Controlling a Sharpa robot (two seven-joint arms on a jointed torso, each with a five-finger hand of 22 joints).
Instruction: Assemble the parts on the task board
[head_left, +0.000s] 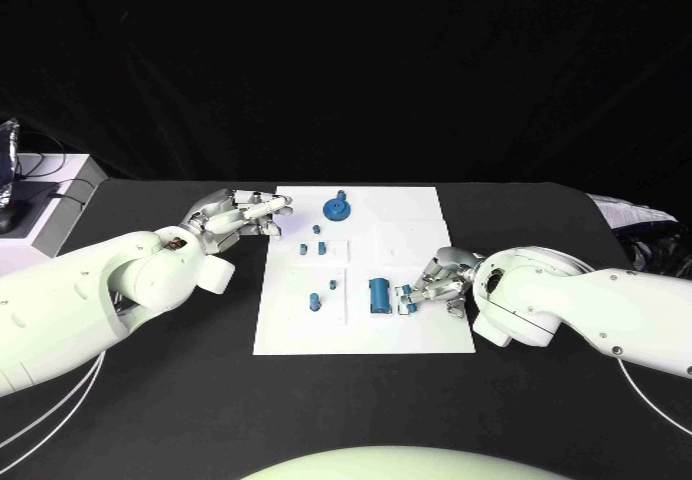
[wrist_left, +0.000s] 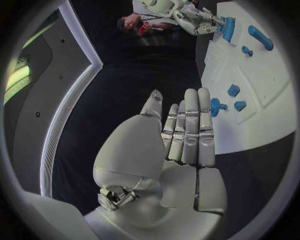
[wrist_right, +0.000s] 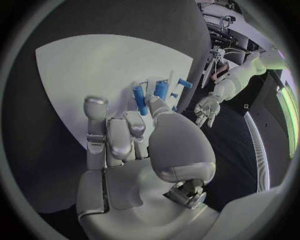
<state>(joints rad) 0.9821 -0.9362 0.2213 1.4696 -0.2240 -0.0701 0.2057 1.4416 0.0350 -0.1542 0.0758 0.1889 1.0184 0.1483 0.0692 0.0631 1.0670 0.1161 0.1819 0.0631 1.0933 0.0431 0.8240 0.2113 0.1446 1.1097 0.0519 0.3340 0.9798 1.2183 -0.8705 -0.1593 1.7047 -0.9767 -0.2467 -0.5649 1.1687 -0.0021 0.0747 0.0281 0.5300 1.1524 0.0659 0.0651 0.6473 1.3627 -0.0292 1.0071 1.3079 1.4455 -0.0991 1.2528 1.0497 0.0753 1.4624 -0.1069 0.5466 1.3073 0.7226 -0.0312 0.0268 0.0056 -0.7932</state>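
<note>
Head view shows the right hand low over the near right part of the task board, its fingertips bunched around a small blue piece that lies just beside the ribbed blue cylinder; whether it truly pinches that piece or only touches it I cannot tell, since the right wrist view puts the palm in front of the contact. Outward from there, a short blue bar and a small blue peg sit in the board's near left quarter, three little blue blocks cluster farther back, and a blue wheel-shaped part stands at the far edge. The left hand hovers at the board's far left corner with its fingers straight, held together and holding nothing, which the left wrist view confirms. No bins or trays appear; the board is the only holder, and all visible parts rest on it. As a judgement, the main risk is at the right fingertips: a loose grip could let the small piece slip or roll, and crowding the cylinder could nudge it out of place. The left hand, moving inward carelessly, might knock the wheel.
</note>
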